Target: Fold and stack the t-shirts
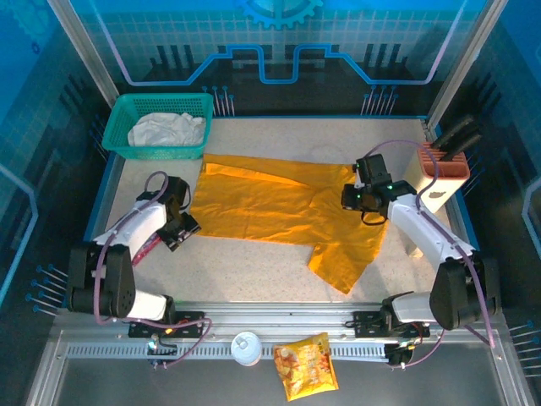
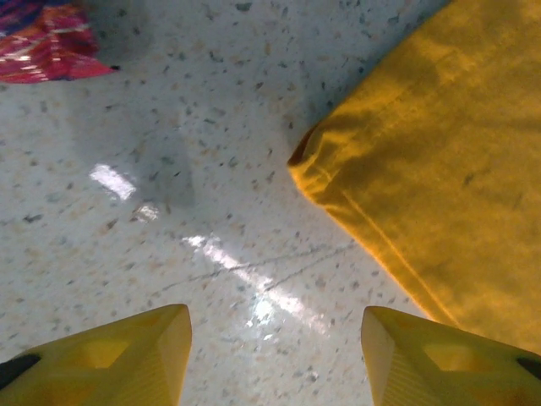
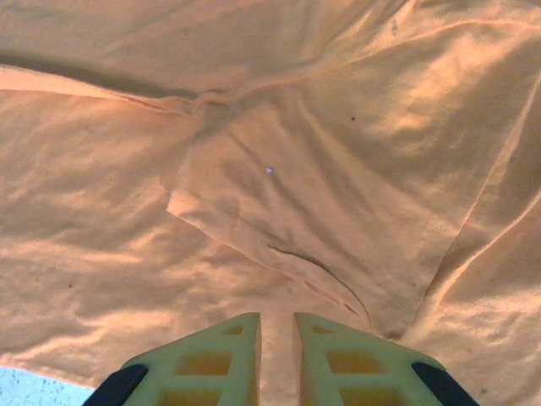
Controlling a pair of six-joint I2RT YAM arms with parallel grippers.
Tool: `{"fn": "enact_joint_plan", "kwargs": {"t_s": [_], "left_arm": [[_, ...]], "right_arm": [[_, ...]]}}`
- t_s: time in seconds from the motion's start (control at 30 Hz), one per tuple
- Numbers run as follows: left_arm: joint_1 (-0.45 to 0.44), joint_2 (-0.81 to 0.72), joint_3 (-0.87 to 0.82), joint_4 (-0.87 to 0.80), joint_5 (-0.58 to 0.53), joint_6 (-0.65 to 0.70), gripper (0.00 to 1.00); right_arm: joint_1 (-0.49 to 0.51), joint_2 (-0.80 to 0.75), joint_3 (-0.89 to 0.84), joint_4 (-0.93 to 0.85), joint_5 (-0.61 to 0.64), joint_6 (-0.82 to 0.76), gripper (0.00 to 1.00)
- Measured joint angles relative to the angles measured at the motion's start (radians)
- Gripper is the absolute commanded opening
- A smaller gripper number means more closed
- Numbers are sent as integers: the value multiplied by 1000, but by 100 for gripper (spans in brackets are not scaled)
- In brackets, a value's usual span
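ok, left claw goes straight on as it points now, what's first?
Probably bare table: the left claw points down at it. The shirt has its corner just right of that line, so it may brush it; depth unclear.

We find no word, brand or number that we can read. The glossy orange-yellow printed snack packet [image 1: 305, 365], lying in front of the near edge of the speckled table [image 1: 254, 262], carries printing too small for us to make out. The red and purple printed wrapper [image 2: 46, 42] at the table's left side shows only blurred colour patches. Behind the table's far edge, the blue backdrop panel [image 1: 169, 34] bears a cog emblem [image 1: 279, 10] and circuit-like lines, without lettering.
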State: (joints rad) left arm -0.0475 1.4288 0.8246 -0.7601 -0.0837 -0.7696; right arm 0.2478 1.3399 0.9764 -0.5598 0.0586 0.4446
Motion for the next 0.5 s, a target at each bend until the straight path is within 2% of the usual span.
{"fn": "enact_joint_plan", "kwargs": {"t_s": [0.3,0.5], "left_arm": [[16,159,40,93,-21,-36,52],[16,200,91,127,-35,-38,51]], "right_arm": [[-53,-1,-60,16,-53,-25,18],[-61,-5,-68,21,-69,-28,18]]}}
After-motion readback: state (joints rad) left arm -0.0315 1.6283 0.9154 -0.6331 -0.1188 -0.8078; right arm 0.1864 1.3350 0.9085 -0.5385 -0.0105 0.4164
